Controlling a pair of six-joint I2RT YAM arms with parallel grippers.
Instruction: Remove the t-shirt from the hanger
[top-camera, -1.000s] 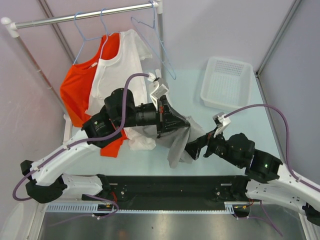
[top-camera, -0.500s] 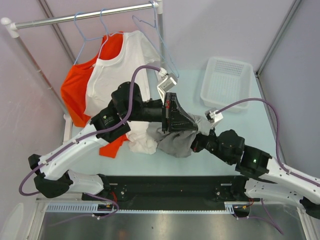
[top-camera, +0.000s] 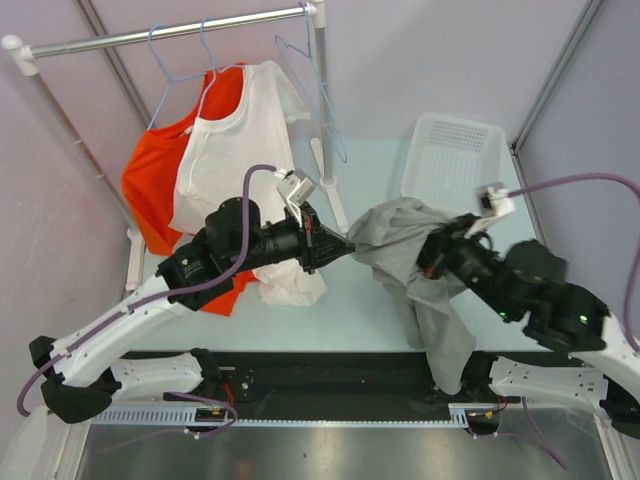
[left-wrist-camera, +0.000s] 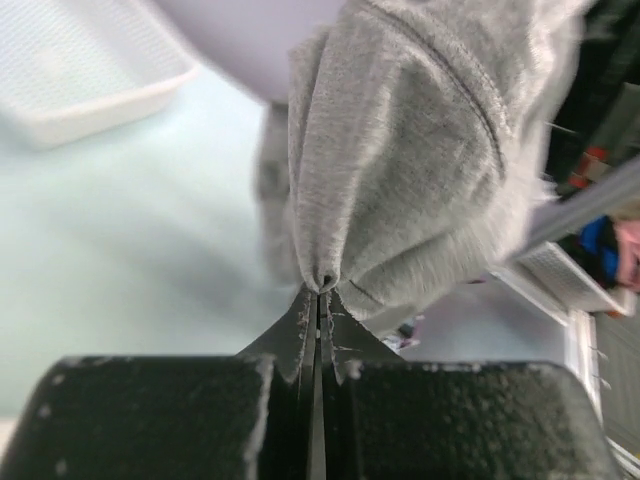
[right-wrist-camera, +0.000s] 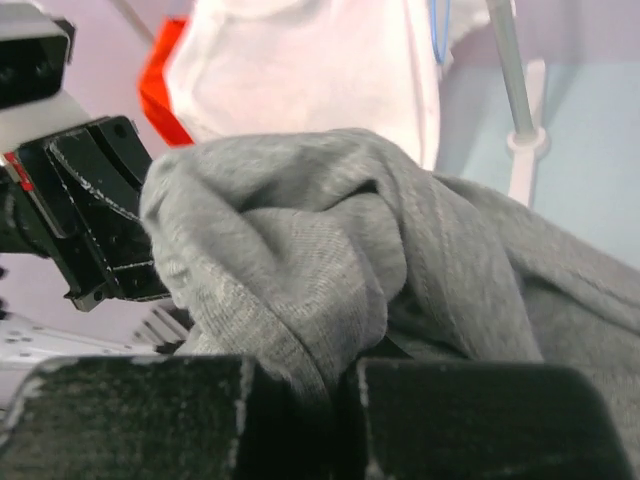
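Left wrist view: the left gripper (left-wrist-camera: 320, 295) is seen with its two dark fingers pressed together, a small peak of the grey knit cotton t-shirt (left-wrist-camera: 420, 150) pinched at their tips. The cloth is stretched away from that pinch into a taut cone. In the right wrist view the right gripper (right-wrist-camera: 335, 390) is closed as well, a thick fold of the same garment being wedged in the narrow slot between its fingers and heaped over them.

From the top external view the grey shirt is held off the pale blue-green table (top-camera: 350, 310) between both arms, spread from the left gripper's tip to the right gripper, with a long tail left hanging below the right one towards the near edge. It is off every hanger.

Behind the left arm a white t-shirt (top-camera: 235, 150) and an orange t-shirt (top-camera: 150, 170) are hung on a metal rail (top-camera: 170, 32). A light blue wire hanger (right-wrist-camera: 437, 22) is hung bare beside them. A white perforated plastic basket (top-camera: 460, 122) is set at the far right, just behind the grey shirt.
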